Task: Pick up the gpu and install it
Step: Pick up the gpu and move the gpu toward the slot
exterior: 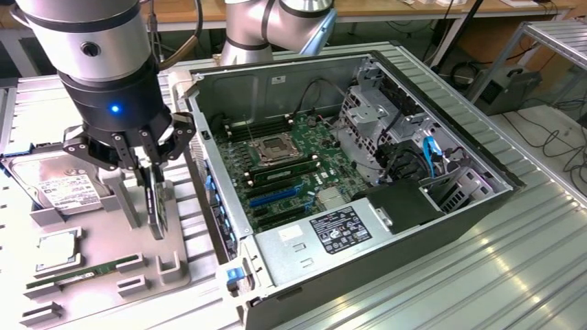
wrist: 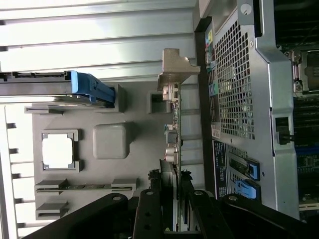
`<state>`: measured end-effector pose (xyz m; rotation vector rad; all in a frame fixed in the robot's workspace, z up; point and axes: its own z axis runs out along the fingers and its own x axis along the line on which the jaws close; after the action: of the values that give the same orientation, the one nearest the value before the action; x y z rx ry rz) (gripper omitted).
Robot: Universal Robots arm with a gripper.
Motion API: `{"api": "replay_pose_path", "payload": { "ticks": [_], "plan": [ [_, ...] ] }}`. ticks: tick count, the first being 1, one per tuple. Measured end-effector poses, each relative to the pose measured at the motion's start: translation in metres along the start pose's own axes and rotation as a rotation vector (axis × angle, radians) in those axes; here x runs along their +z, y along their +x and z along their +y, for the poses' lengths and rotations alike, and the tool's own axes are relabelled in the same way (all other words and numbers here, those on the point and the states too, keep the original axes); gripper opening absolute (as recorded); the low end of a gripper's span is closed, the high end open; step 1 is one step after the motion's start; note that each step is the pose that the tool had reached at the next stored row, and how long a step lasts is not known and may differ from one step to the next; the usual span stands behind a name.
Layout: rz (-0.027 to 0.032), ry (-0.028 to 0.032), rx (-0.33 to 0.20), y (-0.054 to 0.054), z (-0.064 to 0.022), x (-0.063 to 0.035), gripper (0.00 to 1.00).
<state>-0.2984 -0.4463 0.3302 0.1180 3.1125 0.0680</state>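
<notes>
The gpu (exterior: 158, 206) is a thin dark card standing on edge in the grey holder tray (exterior: 110, 234), at the exterior view's left of the open computer case (exterior: 385, 227). My gripper (exterior: 150, 168) comes down over its upper edge, one finger on each face, shut on the card. In the wrist view the gpu (wrist: 172, 129) appears edge-on, its silver bracket (wrist: 174, 69) at the far end, and the gripper (wrist: 169, 204) clamps it between black fingers (wrist: 149, 211). I cannot tell whether the card has lifted off the holder.
On the tray lie a hard drive (exterior: 60, 185) with a white label, a square processor (exterior: 57, 244) and a green memory stick (exterior: 82, 271). Inside the case the motherboard (exterior: 284, 172) shows a blue slot (exterior: 275, 196). The case wall (wrist: 249, 99) stands close beside the card.
</notes>
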Motion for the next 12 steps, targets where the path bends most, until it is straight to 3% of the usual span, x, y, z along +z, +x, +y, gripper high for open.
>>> {"api": "replay_pose_path", "payload": {
  "ticks": [12],
  "plan": [
    [0.0,0.0001,0.0,-0.0001,0.0001,-0.0027,0.26]
  ]
}}
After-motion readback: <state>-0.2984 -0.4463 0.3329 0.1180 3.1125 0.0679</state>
